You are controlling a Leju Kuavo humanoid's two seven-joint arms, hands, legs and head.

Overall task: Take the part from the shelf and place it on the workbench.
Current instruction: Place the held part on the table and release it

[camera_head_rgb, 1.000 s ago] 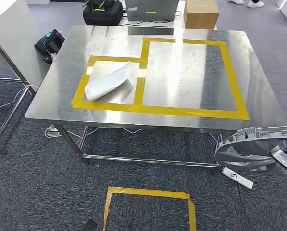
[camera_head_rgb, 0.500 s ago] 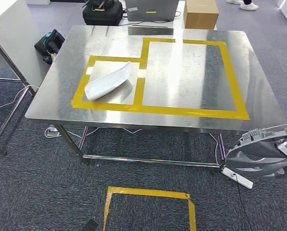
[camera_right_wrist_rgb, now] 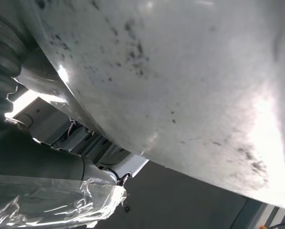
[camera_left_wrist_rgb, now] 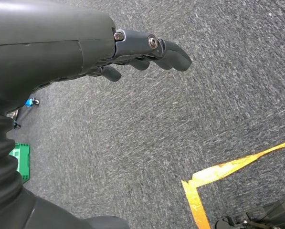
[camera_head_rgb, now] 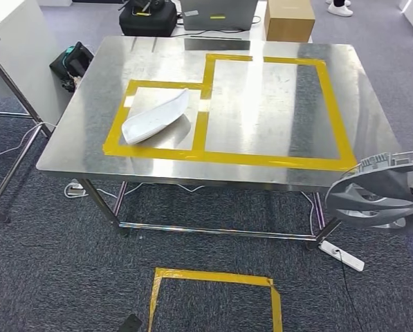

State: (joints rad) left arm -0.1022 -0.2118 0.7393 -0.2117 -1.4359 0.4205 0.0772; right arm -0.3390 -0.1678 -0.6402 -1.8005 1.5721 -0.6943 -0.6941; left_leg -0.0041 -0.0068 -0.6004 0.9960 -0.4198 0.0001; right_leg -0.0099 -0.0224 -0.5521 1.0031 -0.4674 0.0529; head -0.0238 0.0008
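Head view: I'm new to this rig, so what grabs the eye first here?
The steel workbench with its yellow tape outlines, one large and one small. A white curved part lies in the small outline on the left. At the right edge, a grey ribbed part hangs beside the bench's near right corner, not yet on it.

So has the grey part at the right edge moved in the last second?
Yes. The grey part has risen: it was below the workbench front edge, and its top now overlaps the yellow tape corner.

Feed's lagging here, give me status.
Right hand carrying grey part, near workbench edge. Left hand open, low. White part occupies small taped box; large box free.
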